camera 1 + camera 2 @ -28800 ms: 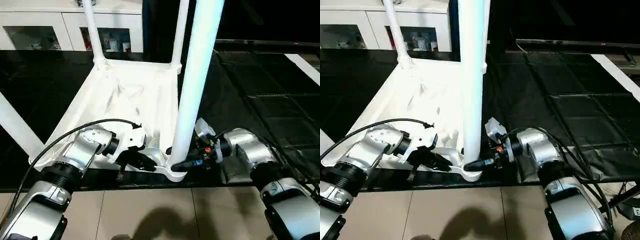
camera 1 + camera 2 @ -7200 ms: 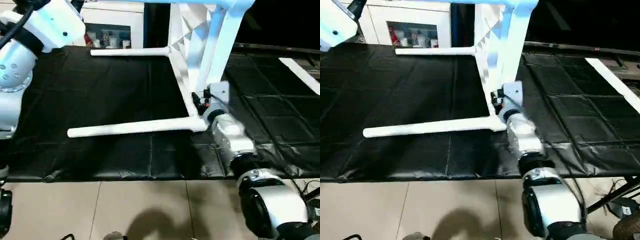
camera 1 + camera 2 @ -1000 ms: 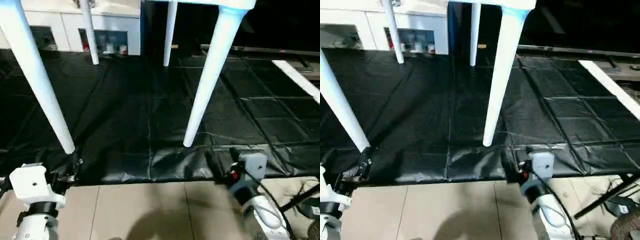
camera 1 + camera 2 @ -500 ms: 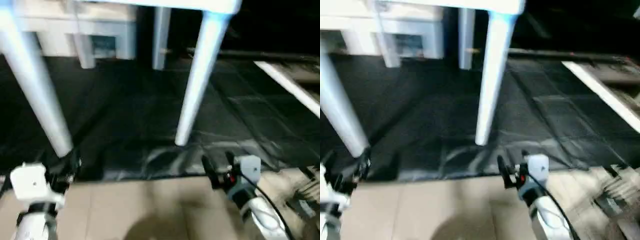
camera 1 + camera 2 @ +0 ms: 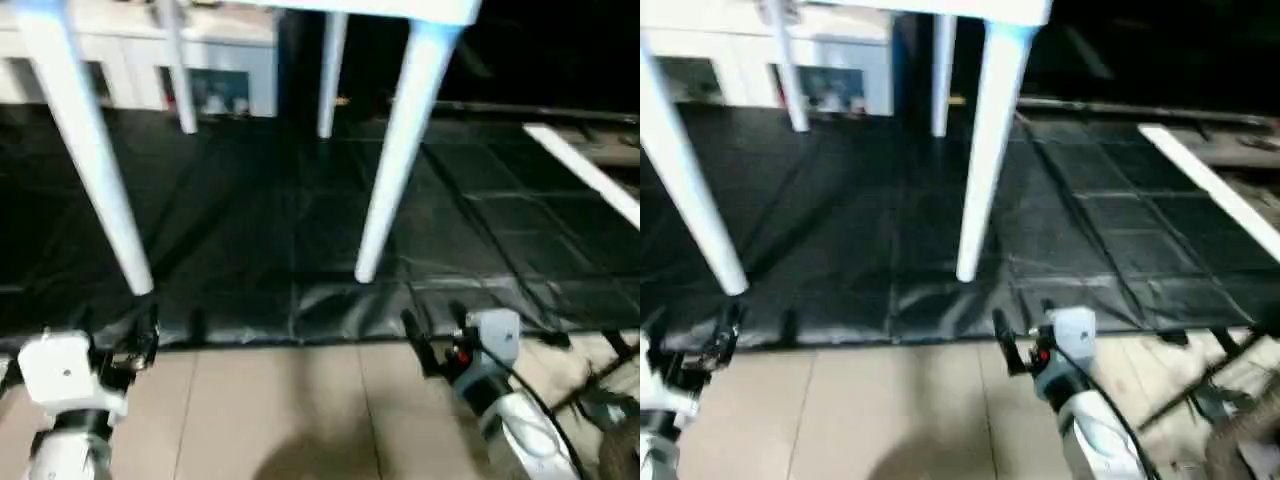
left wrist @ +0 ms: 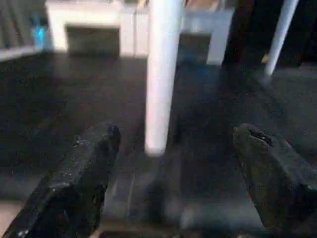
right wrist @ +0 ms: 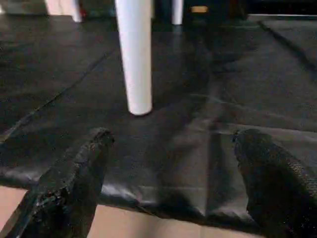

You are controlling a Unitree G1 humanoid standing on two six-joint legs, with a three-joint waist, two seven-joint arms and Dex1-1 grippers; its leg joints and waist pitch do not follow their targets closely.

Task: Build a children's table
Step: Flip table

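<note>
White plastic, the children's table [image 5: 400, 140] stands upright on its four legs on the black mat [image 5: 250, 240]. At near left, the left gripper [image 6: 168, 173] hangs spread and empty; at near right, the right gripper [image 7: 168, 173] likewise, clear of the legs.

White smooth plastic table legs [image 5: 400, 150]; glossy black creased sheet [image 5: 250, 230].
</note>
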